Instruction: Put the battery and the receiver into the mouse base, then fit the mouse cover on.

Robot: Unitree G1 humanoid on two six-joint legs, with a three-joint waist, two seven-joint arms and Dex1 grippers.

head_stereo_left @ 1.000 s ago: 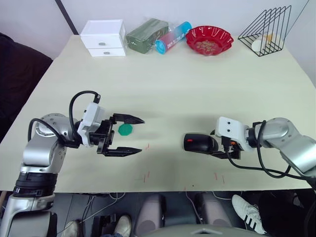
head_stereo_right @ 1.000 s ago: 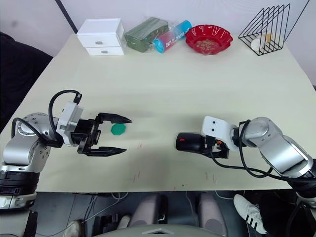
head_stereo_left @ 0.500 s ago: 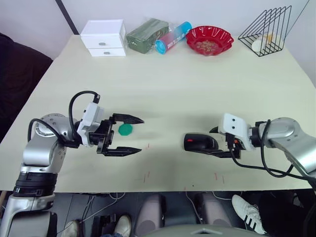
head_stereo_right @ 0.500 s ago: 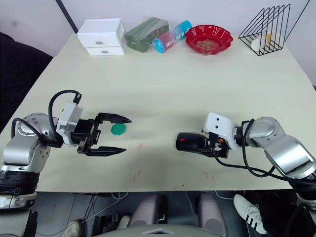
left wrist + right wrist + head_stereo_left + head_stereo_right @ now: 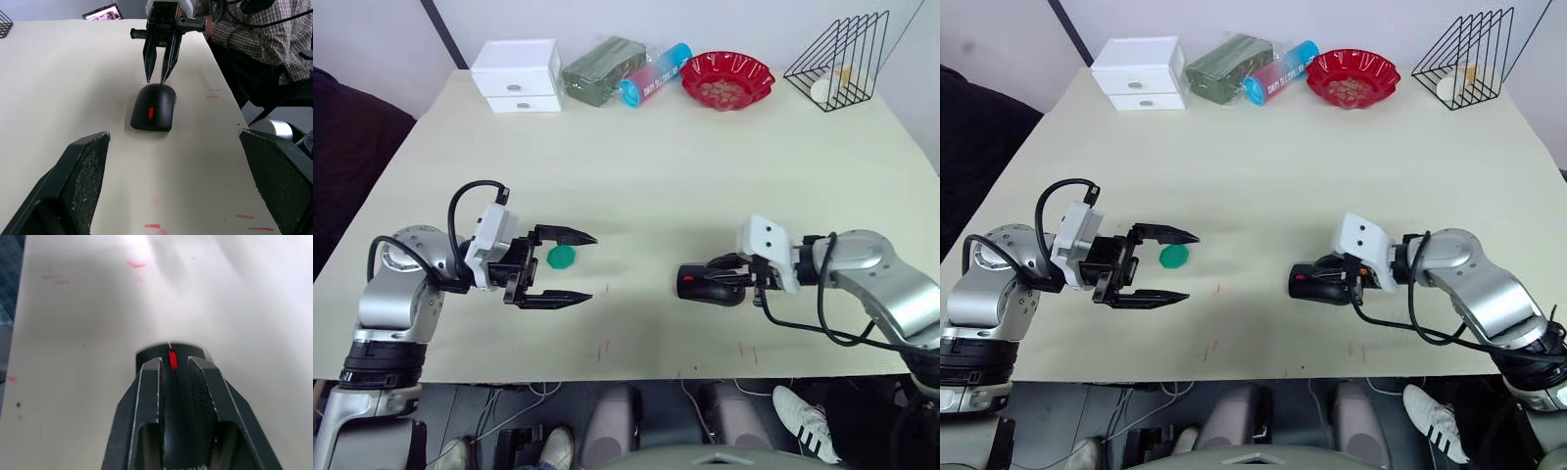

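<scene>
While my right fingers (image 5: pixel 160 78) hover nearly together over the mouse (image 5: pixel 709 283) on the surface (image 5: pixel 705 166), its length runs along them; left fingers (image 5: pixel 570 266) wait spread, well apart.

The left gripper (image 5: pixel 570 266) hovers over the near left of the table, arm bent, its two black fingers spread wide and pointing right. The right gripper (image 5: pixel 713 277) reaches leftward from the near right, forearm low, fingers (image 5: pixel 149 61) nearly together.
</scene>
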